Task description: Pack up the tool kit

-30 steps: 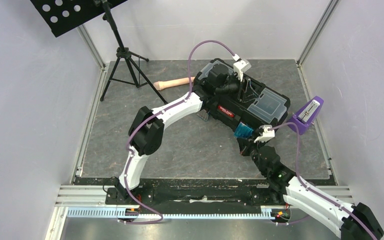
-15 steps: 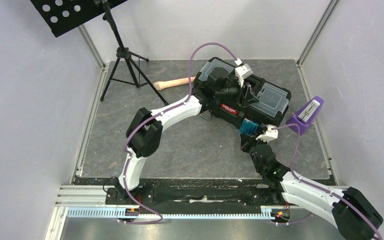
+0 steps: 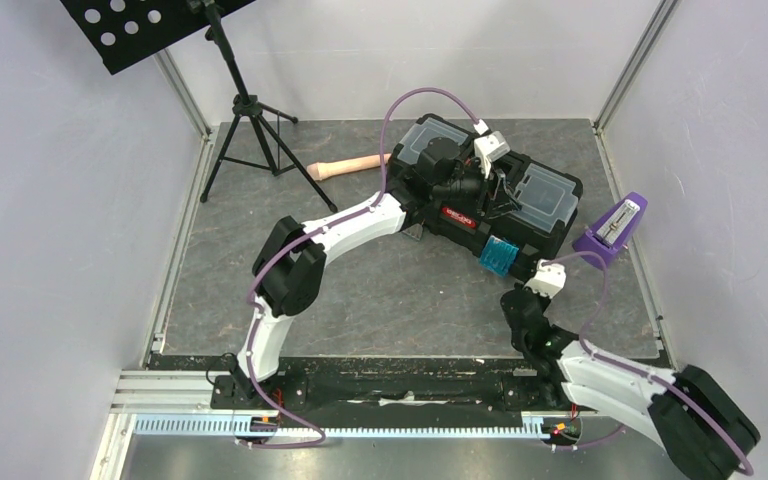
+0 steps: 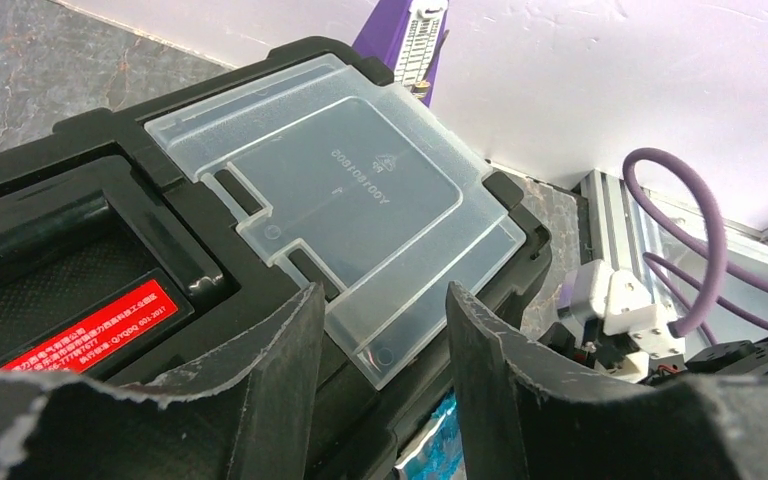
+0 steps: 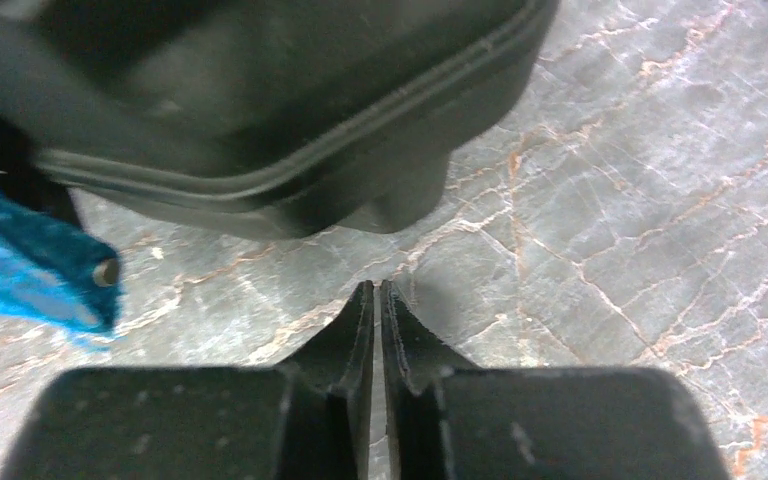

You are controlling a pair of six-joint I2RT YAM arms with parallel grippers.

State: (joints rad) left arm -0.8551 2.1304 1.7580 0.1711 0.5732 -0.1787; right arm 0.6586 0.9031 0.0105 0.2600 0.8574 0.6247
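We are holding the left gripper (image 4: 382,292) half spread, empty, above the clear lid (image 4: 350,190) of the toolbox (image 4: 90,140); the right gripper (image 5: 375,285), pressed together, is gripping nothing.

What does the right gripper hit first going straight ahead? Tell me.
Most likely the toolbox, at its black lower edge, straight ahead of the shut right gripper; the blue latch sits off to the side. Depth is unclear.

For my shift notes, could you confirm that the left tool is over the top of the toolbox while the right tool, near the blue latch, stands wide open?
Not quite: the right tool is shut, fingers together on nothing, as the right wrist view shows. Otherwise yes: the left tool is over the toolbox top, the right near the blue latch.
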